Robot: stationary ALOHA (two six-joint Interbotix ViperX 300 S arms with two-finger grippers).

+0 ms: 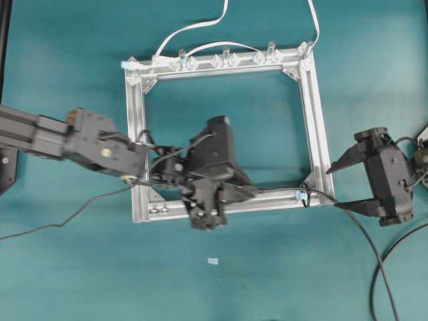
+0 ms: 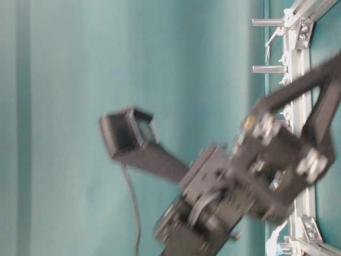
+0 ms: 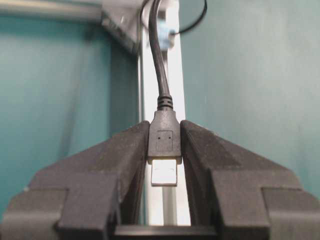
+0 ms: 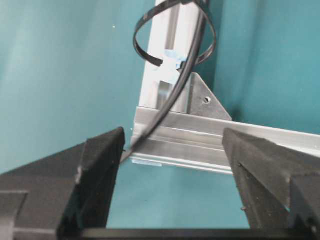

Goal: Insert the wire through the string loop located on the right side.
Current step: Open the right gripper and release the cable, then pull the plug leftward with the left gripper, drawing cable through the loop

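The teal-covered bench (image 1: 60, 281) carries a square frame of silver aluminium bars (image 1: 311, 127), with clear plastic clips (image 1: 227, 59) and white cables (image 1: 194, 28) along its far bar.

The left arm of black metal reaches in from the left edge of the overhead view and ends over the frame's near bar. Its left gripper (image 3: 164, 150) is clamped on the small rectangular black plug (image 3: 164, 137) of the wire (image 3: 158, 55), a long thin black cable; the metallic tip (image 3: 164, 172) points back between the fingers (image 3: 125, 165). From the plug the wire runs along the near bar toward the frame's right near corner.

The right gripper (image 1: 348, 184) sits just outside that corner with its jaws spread wide and nothing between them.

At the corner hangs the string loop (image 4: 145, 27), a small ring of thin black string with a light-blue tag (image 4: 171, 57). In the right wrist view the wire passes through the ring and comes down across the corner bracket (image 4: 205, 102). From there it trails off over the bench toward the near edge.
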